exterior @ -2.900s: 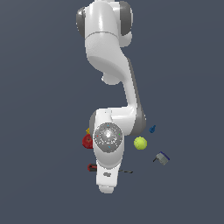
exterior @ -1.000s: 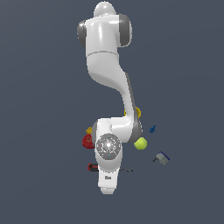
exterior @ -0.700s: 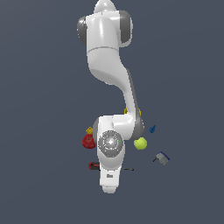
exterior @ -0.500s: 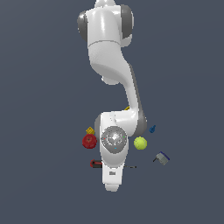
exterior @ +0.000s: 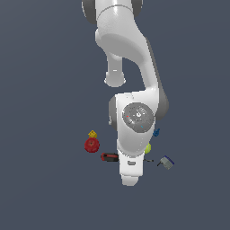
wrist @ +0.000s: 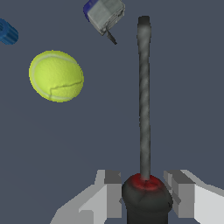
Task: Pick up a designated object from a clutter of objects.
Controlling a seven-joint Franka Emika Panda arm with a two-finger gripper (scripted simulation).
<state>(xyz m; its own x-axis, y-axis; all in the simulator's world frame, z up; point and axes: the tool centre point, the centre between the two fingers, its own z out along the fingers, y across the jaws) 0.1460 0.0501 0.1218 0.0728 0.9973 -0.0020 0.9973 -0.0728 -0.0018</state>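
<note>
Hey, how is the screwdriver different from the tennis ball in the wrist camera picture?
The screwdriver is long and thin, with a dark shaft and a red-and-black handle; the tennis ball is round and yellow-green. The screwdriver's handle sits between the fingers of the end effector; the tennis ball lies off to the side, touching nothing. The screwdriver stretches across most of the picture; the tennis ball is compact. Both lie over the same dark surface.

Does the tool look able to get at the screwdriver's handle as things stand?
Yes: the tool already has a finger on each side of the screwdriver handle, jaws closed on it; the tennis ball lies apart.
</note>
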